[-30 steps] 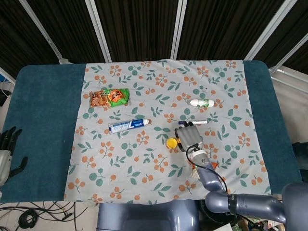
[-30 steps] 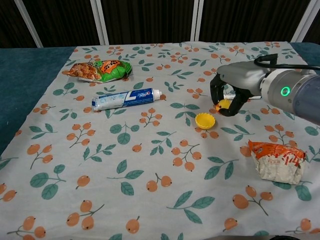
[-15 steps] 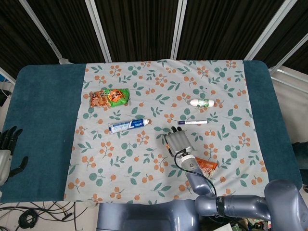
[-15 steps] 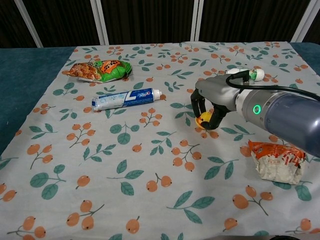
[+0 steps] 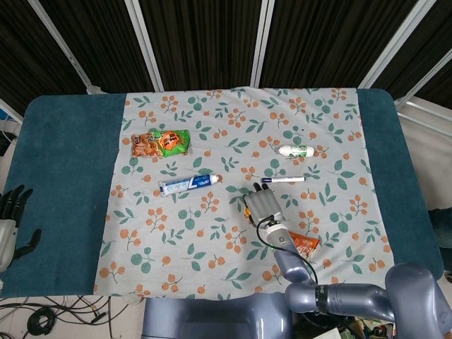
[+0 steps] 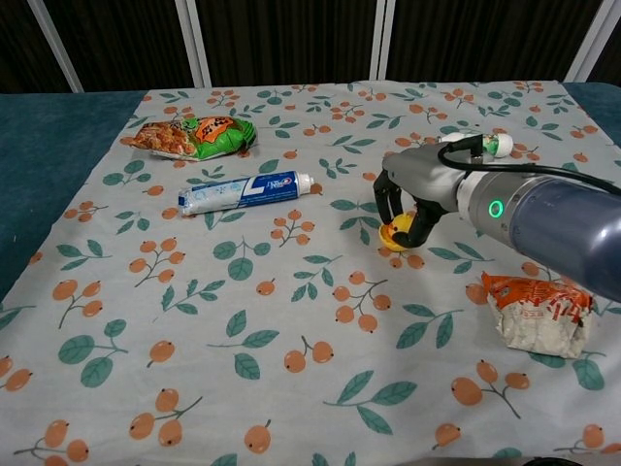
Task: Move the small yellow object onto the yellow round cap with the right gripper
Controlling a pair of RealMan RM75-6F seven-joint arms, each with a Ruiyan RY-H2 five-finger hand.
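Since 1 s ago, right hand [image 5: 263, 205] shifted left, now covering the cap spot in head view; left hand [image 5: 8, 212] idle, fingers spread.
Chest view: right hand [image 6: 403, 209] pinches small yellow object [image 6: 403, 224] touching yellow round cap [image 6: 392, 235], right of toothpaste [image 6: 245, 192].

Right hand [image 6: 408, 199] low over table, fingers [image 6: 424, 219] curled down, left hand [image 5: 8, 222] idle at edge

Head looks straight down; chest low, nearer (same tablecloth [image 5: 212, 233]).
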